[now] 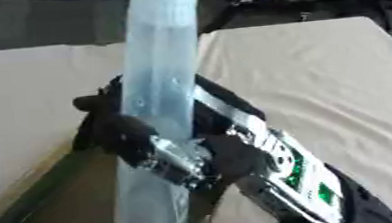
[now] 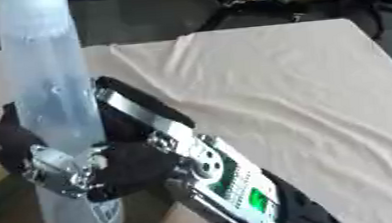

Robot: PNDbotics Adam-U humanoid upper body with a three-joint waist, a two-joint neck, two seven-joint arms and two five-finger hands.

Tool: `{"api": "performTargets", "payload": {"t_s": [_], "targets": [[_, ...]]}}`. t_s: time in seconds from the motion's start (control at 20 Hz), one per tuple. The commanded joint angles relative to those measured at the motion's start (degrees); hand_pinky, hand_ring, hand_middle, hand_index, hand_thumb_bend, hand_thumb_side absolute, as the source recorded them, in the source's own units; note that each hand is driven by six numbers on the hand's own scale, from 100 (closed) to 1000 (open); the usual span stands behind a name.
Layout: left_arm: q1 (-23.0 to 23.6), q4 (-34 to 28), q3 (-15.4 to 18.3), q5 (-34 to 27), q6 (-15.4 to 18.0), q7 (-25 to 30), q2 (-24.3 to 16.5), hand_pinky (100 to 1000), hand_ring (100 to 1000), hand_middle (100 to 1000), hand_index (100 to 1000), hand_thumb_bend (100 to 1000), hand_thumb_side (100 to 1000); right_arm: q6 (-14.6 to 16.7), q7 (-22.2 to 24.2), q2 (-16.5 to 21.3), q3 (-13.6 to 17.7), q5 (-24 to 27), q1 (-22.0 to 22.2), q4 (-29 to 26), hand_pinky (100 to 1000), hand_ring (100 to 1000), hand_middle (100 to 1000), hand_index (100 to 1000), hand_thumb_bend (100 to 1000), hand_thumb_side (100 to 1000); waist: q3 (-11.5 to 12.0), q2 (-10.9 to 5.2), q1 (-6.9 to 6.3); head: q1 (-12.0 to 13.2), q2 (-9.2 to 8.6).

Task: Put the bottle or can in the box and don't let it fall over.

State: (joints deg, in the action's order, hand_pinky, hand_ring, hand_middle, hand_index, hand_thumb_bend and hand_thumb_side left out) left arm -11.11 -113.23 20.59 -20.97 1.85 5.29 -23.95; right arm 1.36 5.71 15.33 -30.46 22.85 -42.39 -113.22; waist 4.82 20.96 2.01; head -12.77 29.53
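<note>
Bottle upright, right hand curled round it; box shows in left eye view.

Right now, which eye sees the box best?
The left eye view: the box's dark rim and brown inside show beside the bottle in the right hand. The right eye view catches only a corner sliver.

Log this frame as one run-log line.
right hand: shut on bottle | bottle: upright, over box | left hand: not in view

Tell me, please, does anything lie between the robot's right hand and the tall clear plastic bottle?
Nothing: the right hand is curled directly round the clear plastic bottle, seen in both eye views.
</note>
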Motion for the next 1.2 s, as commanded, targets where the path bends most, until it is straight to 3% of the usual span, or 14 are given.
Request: {"api": "performTargets", "payload": {"t_s": [0.05,0.3,0.55,0.8,0.85,0.95,1.2], "targets": [[-0.6,-1.2,0.4,-0.1,-0.1,0.1,-1.6,996,1000,979,712,100,732,1.1,-1.4,-0.7,-0.3,-0.5,-1.4,-1.4,945,594,188,515,100,470,0.3,-0.75,-0.22,-0.3,-0.74],[-0.9,-1.3,0.3,-0.3,-0.1,0.2,-1.6,997,1000,979,712,100,731,3.5,-3.2,-0.8,-0.1,-0.5,-1.9,-1.4,939,587,195,505,100,470,0.8,-0.71,-0.19,-0.4,-1.13],[-1.0,-1.4,0.3,-0.4,-0.1,0.1,-1.6,998,1000,979,712,100,730,5.6,-4.7,-0.6,0.0,-1.9,-2.0,-0.8,943,641,249,542,100,470,1.0,-0.85,-0.08,-0.5,-1.22],[-0.7,-1.3,0.4,-0.3,-0.3,0.1,-1.6,999,1000,980,712,100,732,8.8,-3.5,-0.2,0.0,-5.2,-2.0,1.6,966,821,402,697,100,470,1.0,-1.06,0.17,-0.5,-1.07],[-0.7,-1.3,0.4,-0.3,-0.3,0.1,-1.6,999,1000,980,712,100,732,9.4,-3.0,-0.3,0.0,-6.2,-2.0,2.1,966,821,402,697,100,470,1.0,-1.09,0.20,-0.4,-0.98],[-0.7,-1.4,0.4,-0.3,-0.4,0.1,-1.6,999,1000,979,712,100,731,10.9,-2.1,-0.2,0.1,-8.6,-1.9,3.3,998,969,527,789,100,470,1.0,-1.16,0.25,-0.1,-0.63],[-0.6,-1.4,0.5,-0.3,-0.3,0.0,-1.6,1000,1000,979,712,100,730,16.2,-2.8,0.0,1.1,-15.6,-1.6,7.7,1000,1000,675,875,100,470,1.1,-1.38,0.31,0.7,0.08]]}}
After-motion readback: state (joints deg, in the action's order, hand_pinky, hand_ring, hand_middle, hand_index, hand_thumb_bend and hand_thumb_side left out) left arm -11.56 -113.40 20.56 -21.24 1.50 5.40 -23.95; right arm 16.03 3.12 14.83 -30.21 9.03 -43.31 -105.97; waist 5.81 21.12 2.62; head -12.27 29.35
